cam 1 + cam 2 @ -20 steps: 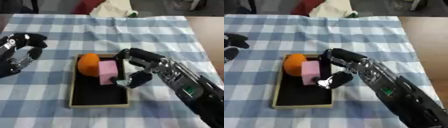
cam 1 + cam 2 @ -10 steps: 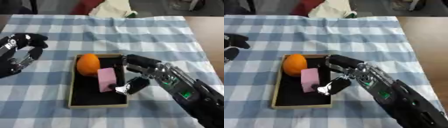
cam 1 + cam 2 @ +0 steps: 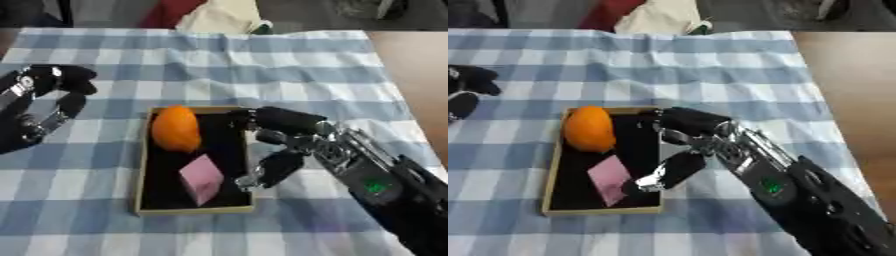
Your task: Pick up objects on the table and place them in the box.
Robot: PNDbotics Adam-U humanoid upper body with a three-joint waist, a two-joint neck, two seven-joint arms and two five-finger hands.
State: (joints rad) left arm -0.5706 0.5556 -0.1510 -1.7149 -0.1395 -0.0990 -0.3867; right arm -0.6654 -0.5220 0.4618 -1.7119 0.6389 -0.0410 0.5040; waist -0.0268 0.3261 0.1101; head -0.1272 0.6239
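A shallow wooden box [image 3: 143,165] with a black floor lies on the checked cloth. An orange [image 3: 175,129] rests in its far left part. A pink block [image 3: 202,178] lies in the near part, free of any hand. My right hand [image 3: 282,137] hovers over the box's right rim, fingers spread and holding nothing, its thumb [image 3: 269,170] pointing down beside the block. My left hand [image 3: 39,102] hovers at the left edge, fingers relaxed and empty.
Blue-and-white checked cloth [image 3: 262,60] covers the table. A cream cloth bundle [image 3: 219,17] and something red [image 3: 171,11] lie beyond the far edge. Bare brown tabletop [image 3: 411,75] shows at the right.
The pink block has gone from my right hand's grip down to the box floor, and the hand has opened. The left hand stayed put.
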